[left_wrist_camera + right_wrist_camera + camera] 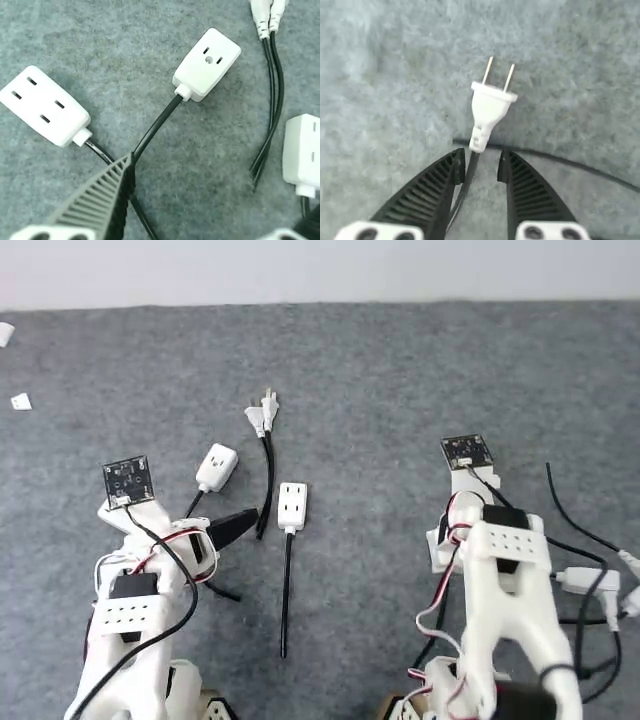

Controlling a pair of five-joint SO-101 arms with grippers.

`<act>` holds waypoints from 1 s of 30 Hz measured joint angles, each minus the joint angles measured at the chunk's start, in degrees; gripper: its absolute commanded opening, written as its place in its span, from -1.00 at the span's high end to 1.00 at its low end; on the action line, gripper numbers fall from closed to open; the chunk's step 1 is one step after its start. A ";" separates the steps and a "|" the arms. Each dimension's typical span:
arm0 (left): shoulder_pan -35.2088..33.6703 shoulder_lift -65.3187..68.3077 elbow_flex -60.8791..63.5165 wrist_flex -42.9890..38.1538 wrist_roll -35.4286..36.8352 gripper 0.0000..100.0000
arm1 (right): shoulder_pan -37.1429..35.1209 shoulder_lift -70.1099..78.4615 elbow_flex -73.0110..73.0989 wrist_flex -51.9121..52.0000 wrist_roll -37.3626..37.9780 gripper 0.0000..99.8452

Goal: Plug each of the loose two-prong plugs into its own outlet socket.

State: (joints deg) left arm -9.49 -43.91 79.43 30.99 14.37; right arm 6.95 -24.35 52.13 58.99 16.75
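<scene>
Two white two-prong plugs (262, 415) lie side by side on the grey carpet, their black cords trailing toward the arms. A white outlet socket (217, 467) lies beside them, and a second, several-slot socket (291, 506) lies nearer the middle. My left gripper (217, 192) hangs open above the carpet, just short of the sockets (206, 62), with a third socket (45, 112) off to one side. A third white plug (492, 107) lies prongs away from my right gripper (480, 160), which is open with the plug's cord (470, 170) running between its fingers.
Black cables and white connectors (585, 582) lie tangled beside the right arm near the table's right edge. Small white scraps (20, 401) sit at the far left. Bare carpet (400, 390) stretches across the back.
</scene>
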 measured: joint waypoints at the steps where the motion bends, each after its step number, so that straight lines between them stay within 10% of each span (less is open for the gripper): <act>1: 0.00 0.00 0.00 0.00 0.00 -0.02 | 0.18 -2.11 0.00 2.02 0.88 0.79; 13: 0.00 0.00 0.00 0.00 -0.26 -0.02 | 5.45 -32.53 15.56 8.26 3.87 0.79; 30: 1.49 0.00 0.00 -0.97 -0.26 -0.02 | 0.97 -35.43 26.11 3.43 2.90 0.79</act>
State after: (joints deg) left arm -8.00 -43.91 79.43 30.02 14.11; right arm 7.91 -59.78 78.24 62.42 19.65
